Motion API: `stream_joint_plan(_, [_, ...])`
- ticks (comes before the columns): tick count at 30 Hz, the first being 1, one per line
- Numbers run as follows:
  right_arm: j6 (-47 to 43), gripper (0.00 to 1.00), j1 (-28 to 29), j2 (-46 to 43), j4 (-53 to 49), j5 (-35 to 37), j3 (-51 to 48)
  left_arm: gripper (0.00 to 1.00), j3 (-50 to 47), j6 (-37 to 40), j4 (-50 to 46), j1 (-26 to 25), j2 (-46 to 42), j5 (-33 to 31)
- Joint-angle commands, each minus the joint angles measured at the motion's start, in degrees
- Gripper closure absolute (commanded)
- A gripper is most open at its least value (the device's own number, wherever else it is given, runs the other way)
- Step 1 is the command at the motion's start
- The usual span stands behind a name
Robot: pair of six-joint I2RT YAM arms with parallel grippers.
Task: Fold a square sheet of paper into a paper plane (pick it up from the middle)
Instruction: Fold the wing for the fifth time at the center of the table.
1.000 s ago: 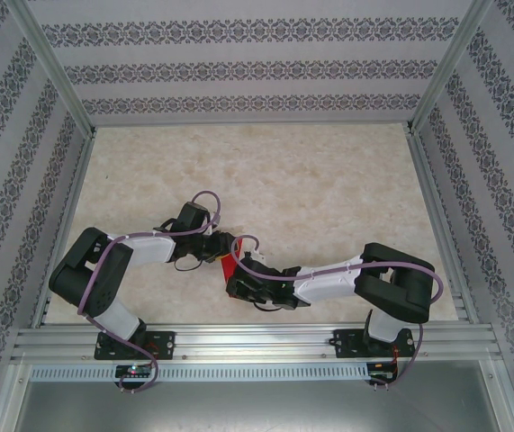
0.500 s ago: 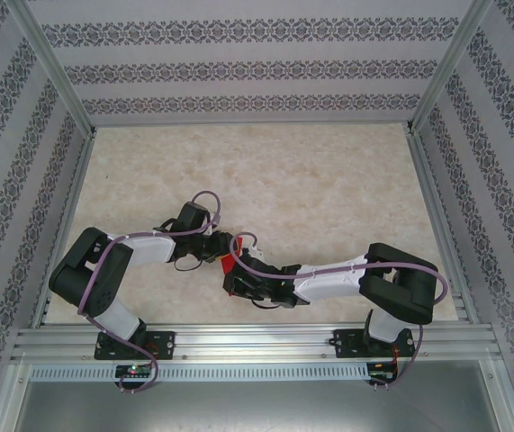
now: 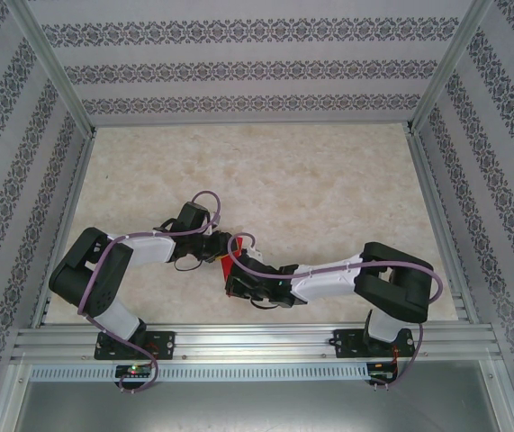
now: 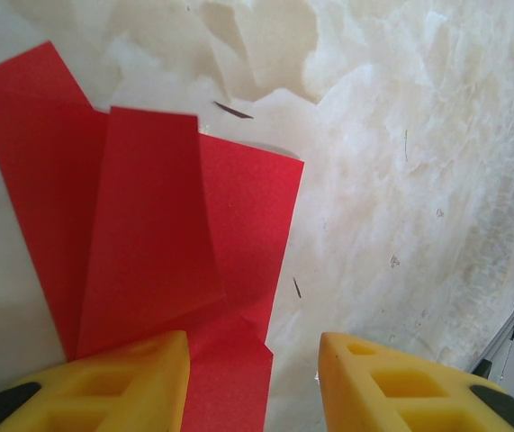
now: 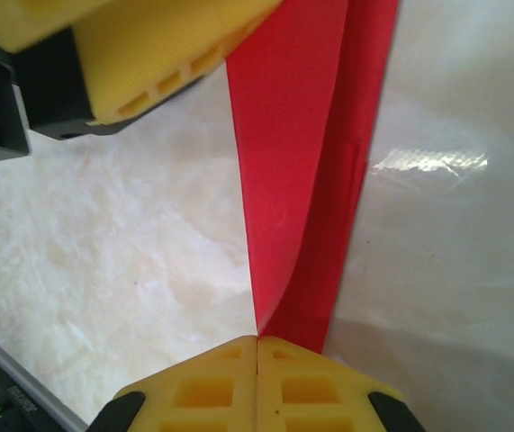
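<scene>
- The square sheet of paper [image 4: 148,234], bright red and already partly folded with one flap lying over another, sits on the near middle of the table [image 4: 401,180], between the two grippers.
- The right gripper [image 5: 257,346] has its fingers pressed together on a narrow bit of the sheet's edge, and the paper rises from that pinch in a curved flap. With so little paper in the bite, a sharp pull could slip it free or tear it.
- The left gripper [image 4: 255,355] stands with jaws apart, one finger over the sheet's near edge and the other over bare table. I cannot tell whether it touches the paper. If it is not pinning the sheet, the whole piece may slide when the flap is drawn across.
- The lifted flap bows instead of lying flat, so laying it down unaligned would likely set a skewed crease and a lopsided plane.
- The grippers work very near each other, so a small misjudged move could knock them together and jolt the fold.
</scene>
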Motion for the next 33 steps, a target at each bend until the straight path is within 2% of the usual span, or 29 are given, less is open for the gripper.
stream_joint_plan(1, [0.5, 0.97, -0.1, 2.8, 0.9, -1.8, 1.5, 0.57, -0.8, 1.0, -3.0, -0.2, 1.3, -2.0])
stream_joint_plan(7, [3.1, 0.98, 0.2, 6.5, 1.8, -4.1, 1.0, 0.57, -0.7, 0.9, -3.4, -0.2, 1.4, -2.2])
stream_joint_plan(12, [6.5, 1.0, 1.6, 6.7, -5.1, -3.2, 1.3, 0.57, -0.4, 1.2, -4.4, -0.2, 1.4, -2.7])
stream_joint_plan(16, [5.3, 0.95, 3.3, 5.9, -8.6, -2.0, 2.5, 0.57, -0.5, 1.2, -4.7, -0.1, 1.5, -3.1])
stream_joint_plan(20, [4.2, 0.86, 3.1, 2.2, -9.5, 2.2, 1.4, 0.57, -0.5, 0.8, -4.4, -0.1, 1.8, -2.5])
stream_joint_plan(23, [2.7, 0.77, 2.3, -3.4, -4.7, 4.7, -1.3, 0.57, -0.3, 0.8, -4.7, -0.2, 1.9, -2.2])
stream_joint_plan(26, [0.8, 0.74, 1.2, -7.5, -0.3, 6.0, -3.1, 0.57, -0.1, 0.7, -4.6, -0.1, 2.1, -2.1])
stream_joint_plan(29, [-0.1, 0.8, -0.2, -7.4, 8.0, 3.9, -4.5, 0.57, 0.0, 0.8, -4.7, -0.1, 2.0, -2.1])
stream_joint_plan(31, [-0.5, 0.88, -0.9, -4.8, 13.7, 1.3, -3.3, 0.57, 0.0, 0.9, -4.9, -0.2, 2.1, -1.9])
stream_joint_plan(33, [-0.6, 0.91, -1.1, -2.0, 17.7, 0.0, -1.8, 0.57, 0.2, 1.1, -5.4, -0.2, 2.2, -1.9])
